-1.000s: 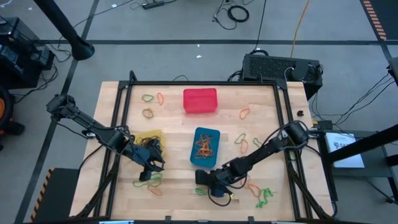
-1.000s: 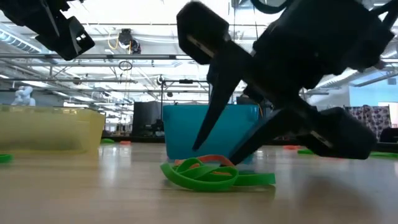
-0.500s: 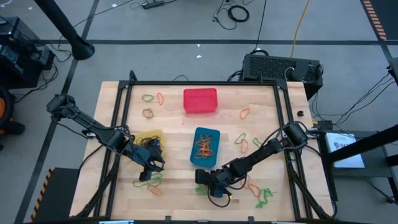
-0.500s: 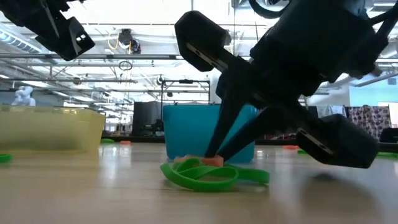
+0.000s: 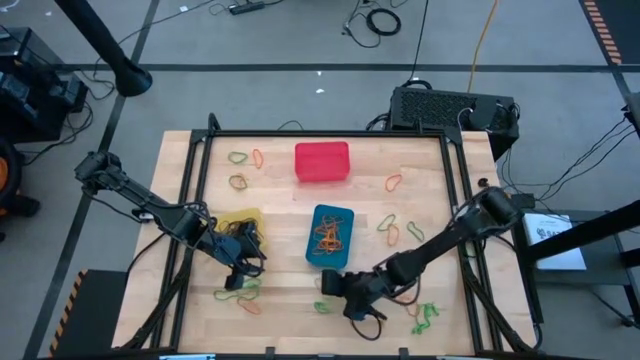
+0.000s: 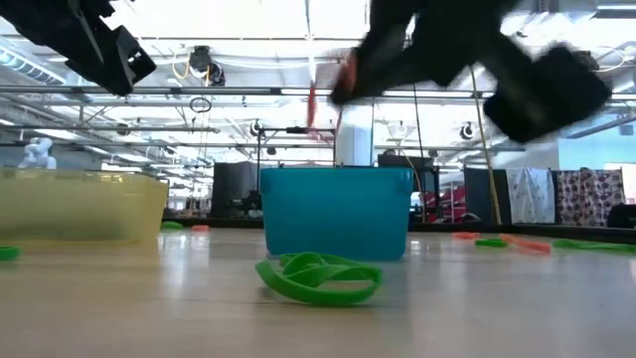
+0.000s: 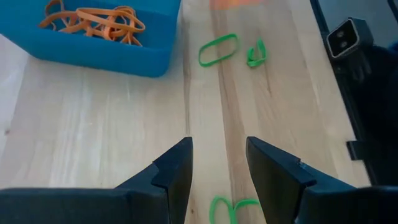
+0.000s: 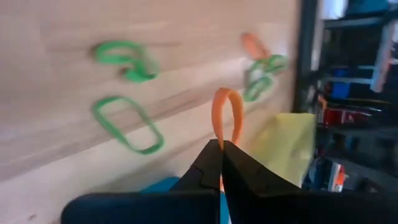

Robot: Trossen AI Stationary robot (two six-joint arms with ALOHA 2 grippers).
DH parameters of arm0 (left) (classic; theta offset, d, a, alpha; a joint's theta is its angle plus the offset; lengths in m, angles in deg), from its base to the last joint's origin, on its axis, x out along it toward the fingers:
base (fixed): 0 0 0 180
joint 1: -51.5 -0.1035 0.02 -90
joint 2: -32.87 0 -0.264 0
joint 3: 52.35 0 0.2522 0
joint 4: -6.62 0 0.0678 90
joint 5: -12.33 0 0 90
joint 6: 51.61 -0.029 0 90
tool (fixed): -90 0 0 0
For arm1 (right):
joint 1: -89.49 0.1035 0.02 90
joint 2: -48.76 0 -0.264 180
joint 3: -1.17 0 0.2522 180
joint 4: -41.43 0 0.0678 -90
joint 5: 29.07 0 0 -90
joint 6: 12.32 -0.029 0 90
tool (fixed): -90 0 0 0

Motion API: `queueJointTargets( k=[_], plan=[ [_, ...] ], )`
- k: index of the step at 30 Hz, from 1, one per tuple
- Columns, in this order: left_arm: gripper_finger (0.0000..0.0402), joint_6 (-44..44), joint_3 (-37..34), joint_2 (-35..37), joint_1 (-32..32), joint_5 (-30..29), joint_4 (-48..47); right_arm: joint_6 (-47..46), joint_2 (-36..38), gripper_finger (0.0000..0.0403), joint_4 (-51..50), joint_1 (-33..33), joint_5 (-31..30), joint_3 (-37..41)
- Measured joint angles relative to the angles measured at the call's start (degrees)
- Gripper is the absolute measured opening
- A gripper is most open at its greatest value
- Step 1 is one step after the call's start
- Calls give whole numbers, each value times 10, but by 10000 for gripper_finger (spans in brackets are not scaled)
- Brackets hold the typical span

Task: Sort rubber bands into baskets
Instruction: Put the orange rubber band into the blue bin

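My right gripper (image 8: 222,147) is shut on an orange rubber band (image 8: 226,115), near the table's front edge, just in front of the blue basket (image 5: 331,236), which holds several orange bands. In the low view it (image 6: 343,88) is high above a green band (image 6: 318,278) that lies flat on the table. The red basket (image 5: 321,161) stands at the far middle. The yellow basket (image 5: 240,222) is at the left, partly hidden by my left arm. My left gripper (image 7: 217,163) hovers open near the yellow basket, with nothing between its fingers. My right gripper pinches one end of the orange band's loop (image 8: 221,138) between its two fingertips (image 8: 208,163). The rest of the loop sticks out past the tips. The fingers slant downward. The band is lifted clear of the table.
Loose green and orange bands lie at the far left (image 5: 245,158), at the right (image 5: 388,225), at the near right (image 5: 425,318) and at the near left (image 5: 240,295). Black frame rails (image 5: 195,200) border the board. A black box (image 5: 450,108) sits beyond the far right corner.
My right gripper has shut on the orange band that lay on the green one and has risen with it. The orange band is now lifted clear, and the green band has stayed on the table.
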Motion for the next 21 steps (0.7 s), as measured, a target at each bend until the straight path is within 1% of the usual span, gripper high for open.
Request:
queueJointTargets(
  k=[4, 7, 10, 13, 15, 17, 19, 21],
  plan=[
    [157, 0, 0, 0, 0, -7, -1, -72, 50, 1, -24, -5, 1, 0],
    [157, 0, 0, 0, 0, -8, -1, -138, 92, 1, -65, -31, 7, 0],
    [157, 0, 0, 0, 0, -17, -1, -218, 122, 1, -103, -75, 47, -1],
    [157, 1, 0, 0, 0, -65, -1, -304, 137, 0, -137, -120, 83, -1],
    [157, 4, 0, 0, 0, -117, -1, -341, 140, 0, -151, -149, 110, -1],
    [157, 3, 0, 0, -3, -166, -1, -374, 139, 0, -149, -175, 153, -1],
    [157, -22, 0, 2, -14, -179, -2, -399, 139, 2, -145, -198, 194, -1],
    [157, -64, 0, 5, -26, -171, -2, -413, 134, 7, -139, -216, 211, -1]
  ],
)
